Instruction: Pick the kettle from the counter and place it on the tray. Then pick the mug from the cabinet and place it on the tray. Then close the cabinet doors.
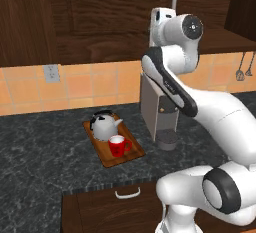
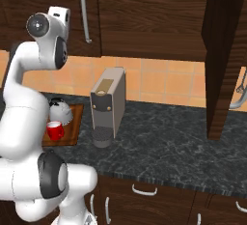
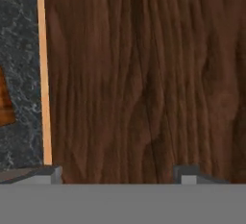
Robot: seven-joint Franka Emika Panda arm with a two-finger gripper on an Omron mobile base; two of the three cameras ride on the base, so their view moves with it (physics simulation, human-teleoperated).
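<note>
Dark wood cabinet door point(image 3: 144, 74) before open gripper point(image 3: 117, 172).

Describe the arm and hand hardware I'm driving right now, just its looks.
The arm is glossy white, built of rounded, bulbous links with dark grey-black bands and round dark caps at the joints. No cables visible. The hand shows two small, blocky grey finger tips in the hand view.
</note>
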